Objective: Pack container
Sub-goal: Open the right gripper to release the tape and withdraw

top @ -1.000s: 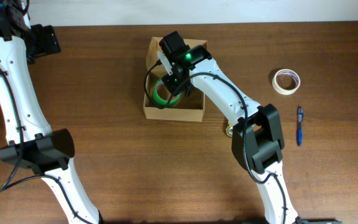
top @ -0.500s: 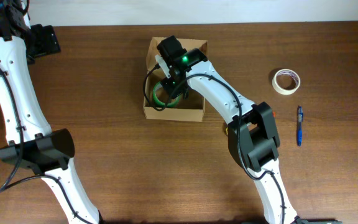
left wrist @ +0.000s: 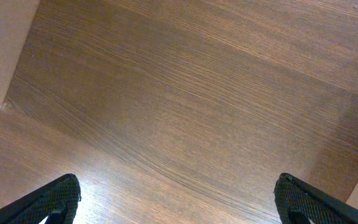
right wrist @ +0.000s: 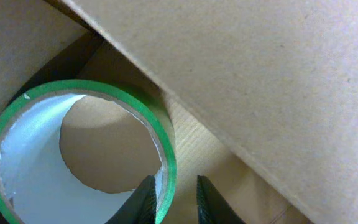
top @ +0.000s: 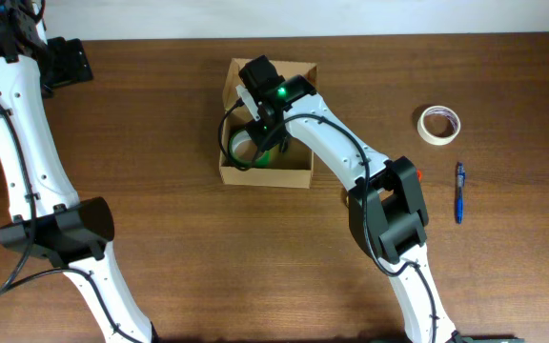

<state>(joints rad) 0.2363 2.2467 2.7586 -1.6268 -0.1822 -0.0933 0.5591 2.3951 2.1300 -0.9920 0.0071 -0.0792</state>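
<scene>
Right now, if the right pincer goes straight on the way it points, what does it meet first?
Most likely the green tape roll: its wall stands between the fingertips of the right pincer, inside the container. Below that comes the cardboard floor, though depth is hard to judge.

Green tape roll in container half under right arm; left pincer tips off-frame.

Beige tape roll, blue pen, wooden table
</scene>
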